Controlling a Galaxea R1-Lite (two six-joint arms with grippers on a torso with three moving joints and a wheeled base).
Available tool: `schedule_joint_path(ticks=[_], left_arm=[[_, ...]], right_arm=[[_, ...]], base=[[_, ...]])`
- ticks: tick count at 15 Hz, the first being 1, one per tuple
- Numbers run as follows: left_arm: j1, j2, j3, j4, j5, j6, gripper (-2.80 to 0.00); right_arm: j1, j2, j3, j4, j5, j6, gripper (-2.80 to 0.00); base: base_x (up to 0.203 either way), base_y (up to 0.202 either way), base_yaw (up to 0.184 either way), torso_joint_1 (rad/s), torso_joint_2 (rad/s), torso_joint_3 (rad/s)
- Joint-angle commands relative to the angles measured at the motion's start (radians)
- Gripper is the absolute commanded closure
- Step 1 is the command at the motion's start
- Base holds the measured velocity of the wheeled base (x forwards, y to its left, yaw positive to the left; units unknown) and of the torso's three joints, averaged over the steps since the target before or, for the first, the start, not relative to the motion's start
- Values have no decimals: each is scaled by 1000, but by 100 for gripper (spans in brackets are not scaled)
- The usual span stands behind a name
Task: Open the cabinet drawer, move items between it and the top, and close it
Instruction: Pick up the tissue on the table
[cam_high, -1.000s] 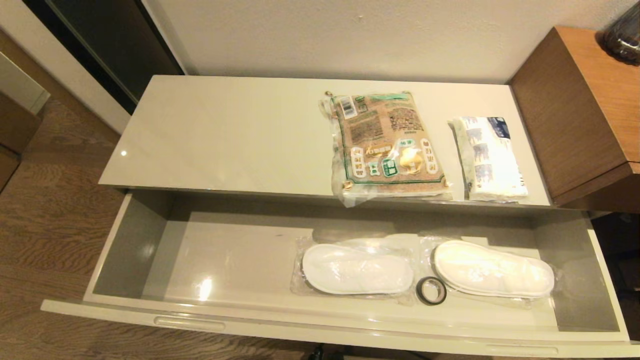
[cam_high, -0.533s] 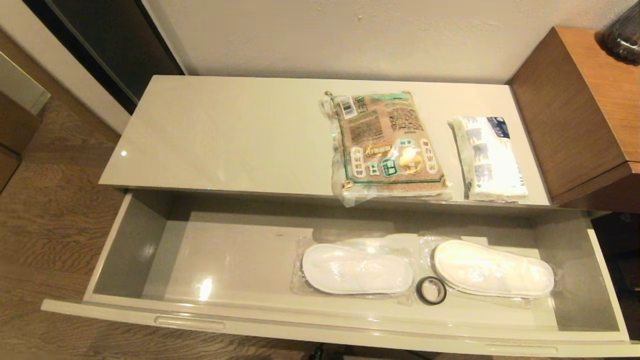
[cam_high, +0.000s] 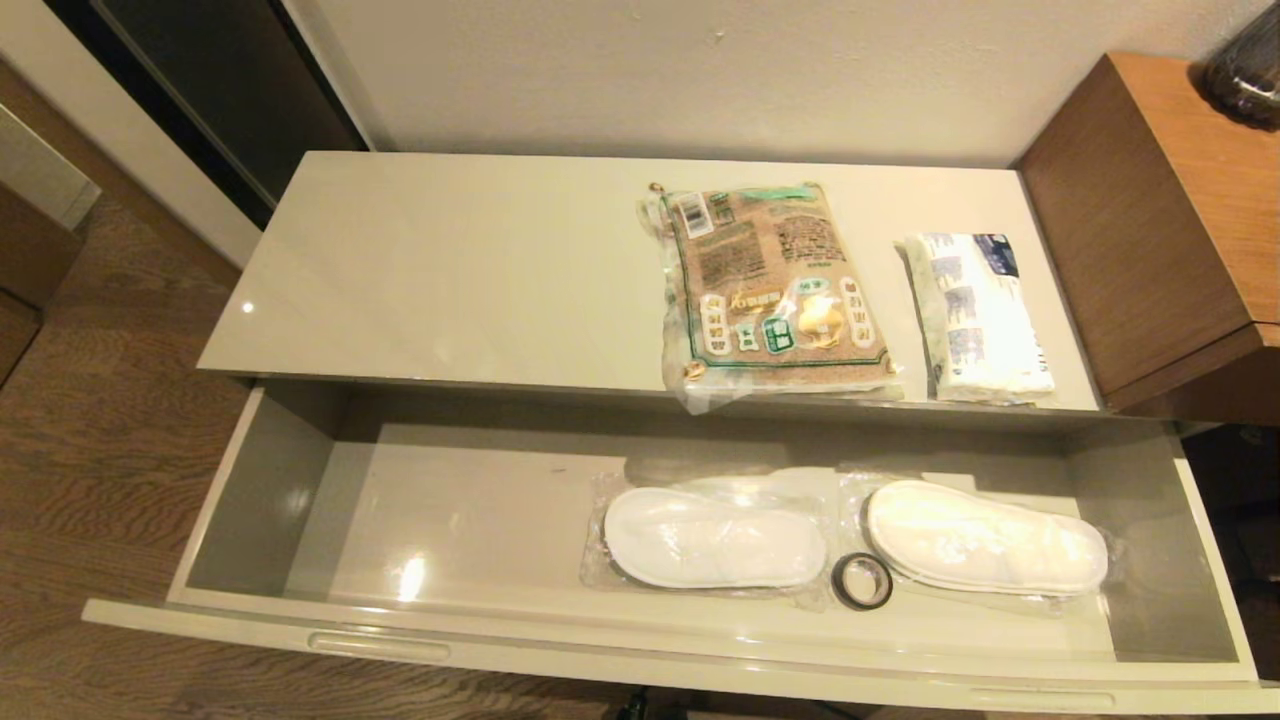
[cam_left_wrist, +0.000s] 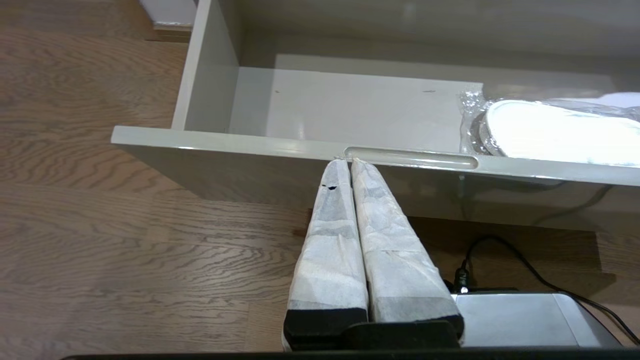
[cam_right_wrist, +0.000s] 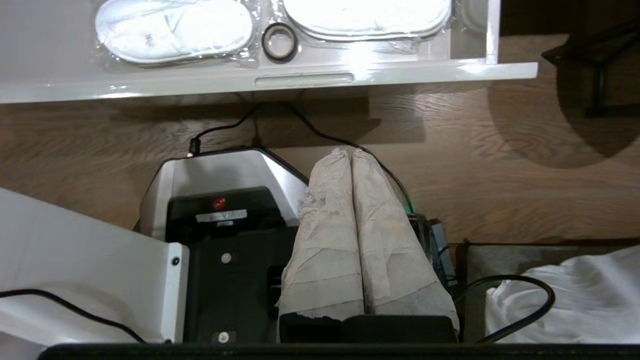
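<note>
Nearest the robot, over the wood-grain floor (cam_right_wrist: 500, 165) in front of the furniture, both arms hang low and out of the head view. The right claw (cam_right_wrist: 350, 152), its two paper-wrapped fingers pressed together and holding nothing, hovers above the robot's silver-and-black base (cam_right_wrist: 220, 200), well short of the drawer front. The left claw (cam_left_wrist: 346, 161), likewise closed and empty, points its tips at the end of one slim recessed handle slot (cam_left_wrist: 410, 159); whether they touch it I cannot tell. Beyond them the very wide glossy cream-beige cabinet drawer (cam_high: 300, 480) stands pulled fully out. Inside, toward its right half, two clear-wrapped white slippers (cam_high: 715, 538) lie flat side by side, with a small black tape ring (cam_high: 862, 581) between them near the front wall. Farther back, the long glossy cream top of the low cabinet (cam_high: 450, 270) carries a brown plastic grain bag with a green border (cam_high: 775, 290), its near edge overhanging the drawer, and just to its right a white-and-blue soft tissue pack (cam_high: 980, 318). A taller brown wooden cabinet (cam_high: 1150, 220) adjoins on the right.
</note>
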Motion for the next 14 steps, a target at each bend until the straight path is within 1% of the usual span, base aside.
schedule_joint_path(ticks=[1, 3, 4, 5, 6, 7, 8, 9, 12, 14], left_arm=[[-1, 0, 0, 0, -2, 0, 0], [-1, 0, 0, 0, -2, 0, 0], [-1, 0, 0, 0, 0, 0, 0], [-1, 1, 0, 0, -1, 0, 0], [-1, 0, 0, 0, 0, 0, 0], [0, 0, 0, 0, 0, 0, 0], [-2, 0, 0, 0, -1, 0, 0], [-1, 1, 0, 0, -1, 0, 0], [-1, 1, 0, 0, 0, 0, 0], [-2, 0, 0, 0, -1, 0, 0]], right_arm=[[2, 1, -10, 4, 12, 0, 0], [13, 0, -53, 5, 19, -1, 0], [16, -1, -58, 23, 37, -2, 0], [26, -1, -62, 21, 38, -1, 0], [60, -1, -69, 20, 29, 0, 0], [130, -5, -77, 24, -6, 5, 0], [178, -7, -75, 22, -76, 21, 0], [189, -15, -56, 20, -116, 54, 0], [189, -21, -57, 20, -112, 65, 0], [188, -34, -21, 19, -116, 73, 0]], base=[[0, 0, 0, 0, 0, 0], [0, 0, 0, 0, 0, 0], [0, 0, 0, 0, 0, 0], [0, 0, 0, 0, 0, 0], [0, 0, 0, 0, 0, 0], [0, 0, 0, 0, 0, 0], [0, 0, 0, 0, 0, 0], [0, 0, 0, 0, 0, 0], [0, 0, 0, 0, 0, 0], [0, 0, 0, 0, 0, 0]])
